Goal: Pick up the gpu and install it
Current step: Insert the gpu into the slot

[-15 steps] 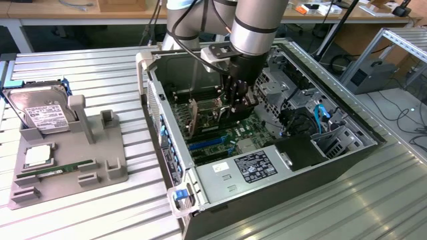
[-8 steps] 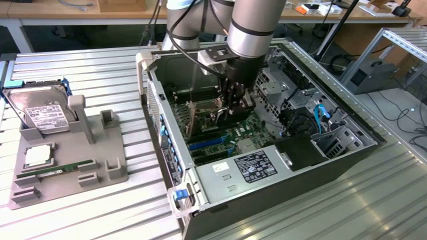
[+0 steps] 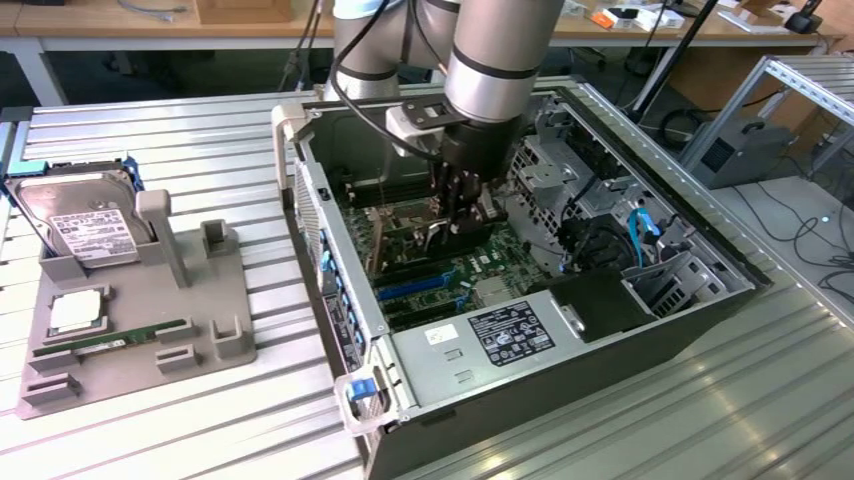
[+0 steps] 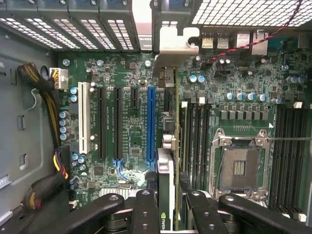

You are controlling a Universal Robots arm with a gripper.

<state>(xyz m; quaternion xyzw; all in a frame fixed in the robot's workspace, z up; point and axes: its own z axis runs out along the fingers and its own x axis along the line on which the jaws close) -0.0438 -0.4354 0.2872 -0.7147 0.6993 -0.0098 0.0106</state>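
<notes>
My gripper [image 3: 461, 212] is down inside the open computer case [image 3: 694, 300], pinched on the gpu [image 4: 165, 180] — the card stands on edge between my fingers [image 4: 146, 212], over the green motherboard [image 4: 122, 73]. In the wrist view its edge runs alongside the long blue slot [image 4: 151, 122], just beside it on the side of the bare processor socket [image 4: 239, 168]; whether it touches the board I cannot tell. On the counter [image 3: 174, 130], well apart from the case, a grey holder [image 3: 214, 345] carries a hard drive [image 3: 91, 235] and a memory stick [image 3: 114, 343].
</notes>
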